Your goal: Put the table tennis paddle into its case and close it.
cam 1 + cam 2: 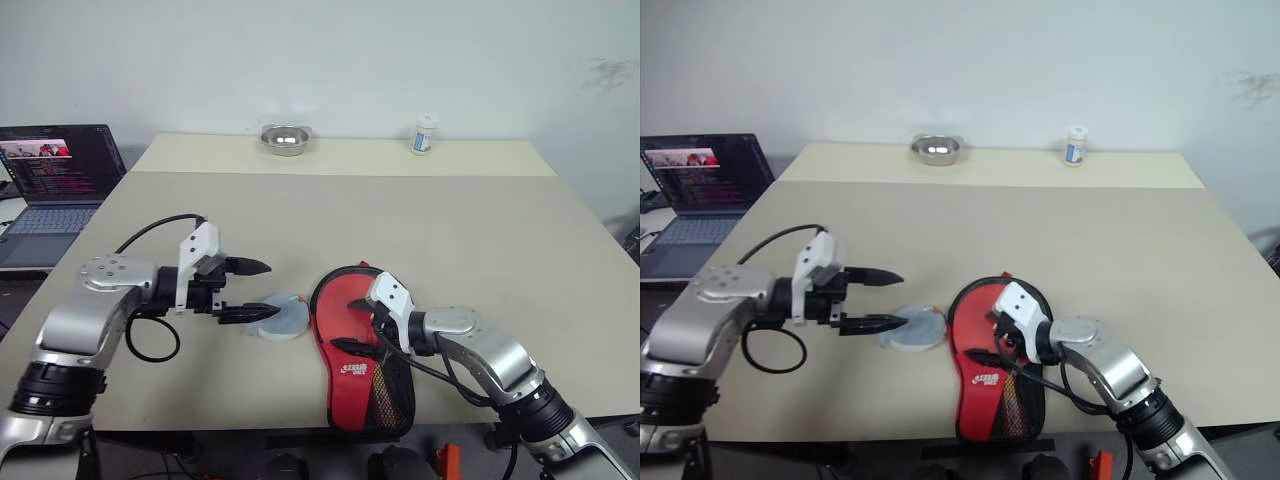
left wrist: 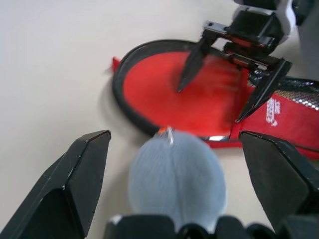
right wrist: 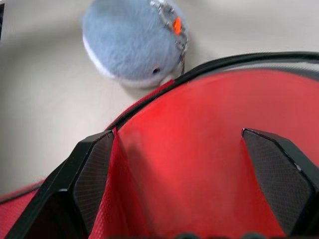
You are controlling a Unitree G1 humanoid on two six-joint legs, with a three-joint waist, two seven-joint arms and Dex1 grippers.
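**Q:** Case (image 1: 352,350) first: where was it, and how many were there?

**A:** One case, red side up with the white logo and black mesh pocket toward its narrow end, lay flat on the table (image 1: 400,230) at the near edge. I could not tell from the views whether the paddle sat inside it.

**Q:** And the grippers?

**A:** Two. The right gripper (image 1: 356,328) hovered over the round part of the case, jaws spread wide, clamping nothing. The left gripper (image 1: 251,290) stood just left of the case, jaws likewise released and empty.

**Q:** Anything between them?

**A:** One small pale grey plush toy (image 1: 280,316) lay right against the case's left rim, under the left gripper's fingertips.

**Q:** What else, counted?

**A:** Far beyond the case, one metal bowl (image 1: 286,139) and one small white bottle (image 1: 425,134) stood at the table's back edge. One open laptop (image 1: 52,185) sat well off to the case's left, beside the table.
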